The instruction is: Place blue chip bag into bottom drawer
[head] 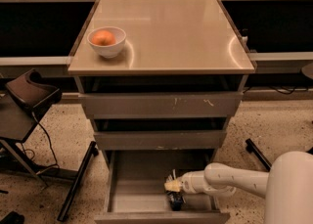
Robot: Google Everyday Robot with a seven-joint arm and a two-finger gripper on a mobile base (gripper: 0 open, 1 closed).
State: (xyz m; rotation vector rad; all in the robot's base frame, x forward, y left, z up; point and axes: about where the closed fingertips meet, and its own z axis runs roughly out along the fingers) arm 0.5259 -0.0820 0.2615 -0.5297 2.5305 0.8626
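Left on the beige bench point(171, 32) top: white round bowl point(107, 47) holding an orange fruit point(103, 37). Deep grey metal bottom drawer point(132, 189) stands pulled out. Crumpled dark navy foil chip bag point(175, 200) lies inside, right of centre. My hand point(172, 186) is just above it, within the drawer; open or closed, I cannot tell.

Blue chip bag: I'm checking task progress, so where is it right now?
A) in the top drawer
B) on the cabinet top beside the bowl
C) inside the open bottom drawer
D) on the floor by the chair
C: the blue chip bag lies on the floor of the pulled-out bottom drawer, just below the gripper, which reaches in from the right.
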